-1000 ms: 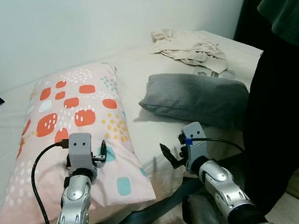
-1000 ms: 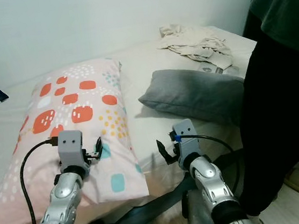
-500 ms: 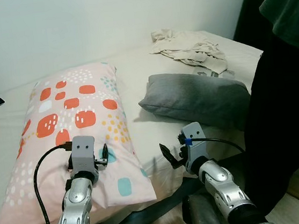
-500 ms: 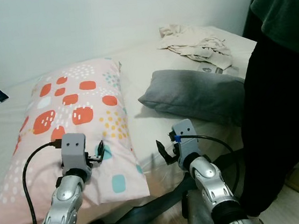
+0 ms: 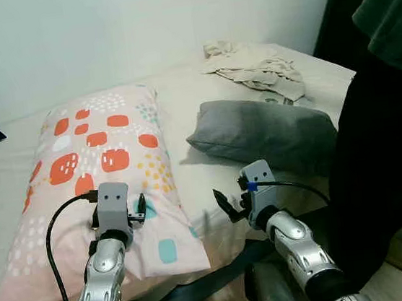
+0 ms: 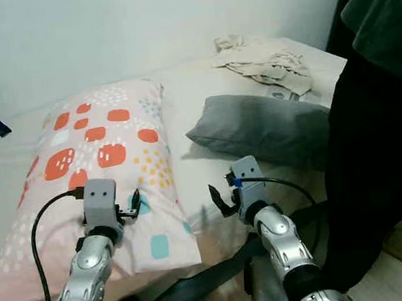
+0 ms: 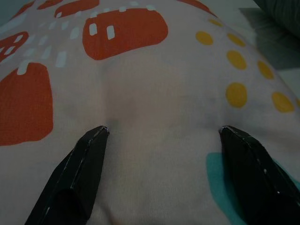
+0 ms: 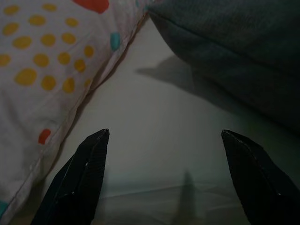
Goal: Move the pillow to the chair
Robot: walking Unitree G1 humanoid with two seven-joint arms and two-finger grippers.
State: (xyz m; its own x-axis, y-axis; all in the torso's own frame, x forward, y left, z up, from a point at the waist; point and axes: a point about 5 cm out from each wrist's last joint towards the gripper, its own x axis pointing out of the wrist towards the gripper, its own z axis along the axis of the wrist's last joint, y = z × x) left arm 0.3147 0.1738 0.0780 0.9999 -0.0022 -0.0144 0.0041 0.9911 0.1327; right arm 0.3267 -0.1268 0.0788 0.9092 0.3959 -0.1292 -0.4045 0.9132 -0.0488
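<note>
The patterned pillow (image 5: 99, 184) lies flat on the bed (image 5: 182, 116), and everything else can be placed from it. The left gripper (image 7: 161, 140) sits over the pillow's near end with both fingers spread wide, tips resting on or just above the fabric, nothing pinched. The right gripper (image 8: 164, 145), also spread and empty, hangs beside the pillow's near corner, over bare sheet.

To my eye the grasp comes next: the left should press in and gather a good fold before closing, since a shallow pinch on slack cloth would likely slip. The right could shift onto the pillow's edge to share the load.

Just beside the pillow lies a grey cushion (image 5: 264, 132), with crumpled clothes (image 5: 253, 64) beyond it. A person in dark clothing (image 5: 378, 145) stands close past the cushion, likely crowding any turn
</note>
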